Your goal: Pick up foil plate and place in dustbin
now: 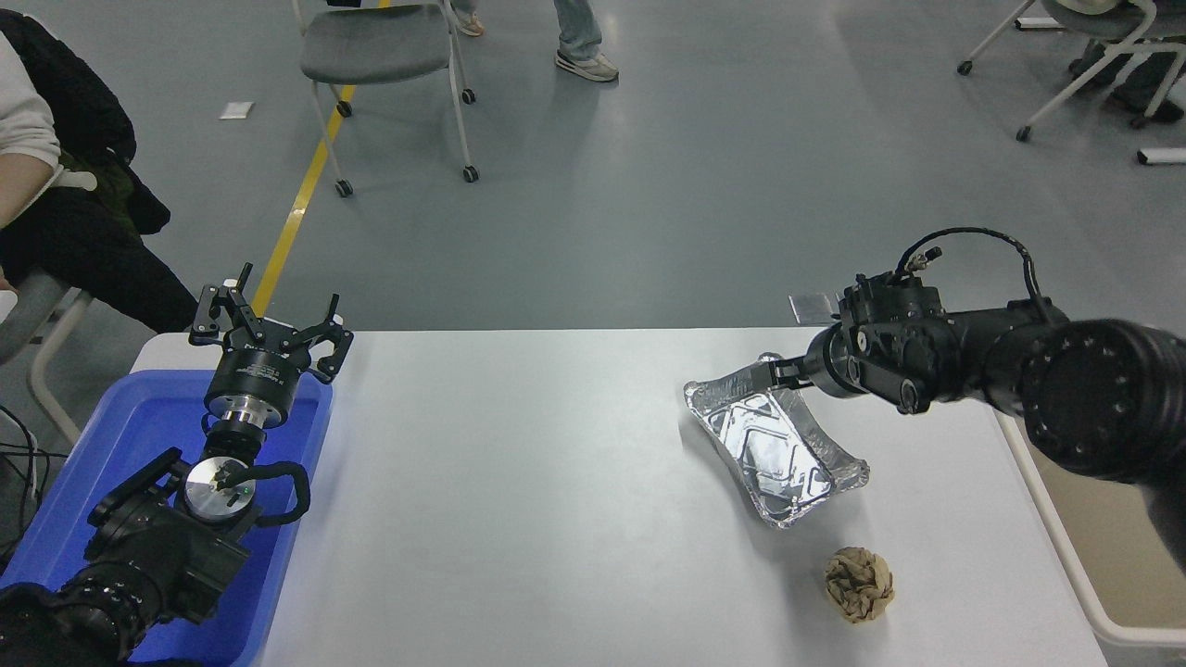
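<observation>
The foil plate [774,449] is a shiny silver tray lying slantwise on the white table [519,500], right of centre. My right gripper [774,371] comes in low from the right and sits at the plate's far rim, touching or just above its far right corner. The cream dustbin [1098,593] stands off the table's right end, largely hidden behind my right arm. My left gripper [269,320] is parked at the lower left, open, above the far end of a blue tray [102,445].
A crumpled brown paper ball [859,584] lies near the front edge, just below the plate. A seated person [46,176] is at the far left. A grey chair [375,46] and a walking person's legs [579,37] are beyond the table.
</observation>
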Robot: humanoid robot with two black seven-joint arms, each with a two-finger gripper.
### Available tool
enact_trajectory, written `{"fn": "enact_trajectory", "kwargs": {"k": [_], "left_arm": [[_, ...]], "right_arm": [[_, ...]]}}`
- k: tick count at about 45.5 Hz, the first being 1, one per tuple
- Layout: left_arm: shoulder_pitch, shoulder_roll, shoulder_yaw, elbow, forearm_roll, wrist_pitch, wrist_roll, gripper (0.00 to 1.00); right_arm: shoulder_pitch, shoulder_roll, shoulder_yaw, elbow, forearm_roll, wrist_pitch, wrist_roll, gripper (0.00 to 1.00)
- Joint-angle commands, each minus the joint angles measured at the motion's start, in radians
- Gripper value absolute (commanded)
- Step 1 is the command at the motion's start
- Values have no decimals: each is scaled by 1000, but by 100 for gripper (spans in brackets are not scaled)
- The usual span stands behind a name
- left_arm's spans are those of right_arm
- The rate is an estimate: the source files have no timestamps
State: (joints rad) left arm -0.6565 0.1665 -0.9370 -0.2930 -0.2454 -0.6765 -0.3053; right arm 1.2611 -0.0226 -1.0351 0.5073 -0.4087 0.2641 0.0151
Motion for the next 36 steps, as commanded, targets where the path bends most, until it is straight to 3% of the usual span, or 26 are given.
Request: {"fn": "enact_trajectory", "kwargs": {"k": [1,27,36], "left_arm": [[0,1,0,0,0,0,0,99],[0,1,1,0,0,0,0,99],[0,1,1,0,0,0,0,99]], "right_arm": [[-92,23,0,-56,-59,-83,0,100],[-220,23,3,-141,-133,-147,2,99],[-230,23,3,-138,-133,-170,3,93]]}}
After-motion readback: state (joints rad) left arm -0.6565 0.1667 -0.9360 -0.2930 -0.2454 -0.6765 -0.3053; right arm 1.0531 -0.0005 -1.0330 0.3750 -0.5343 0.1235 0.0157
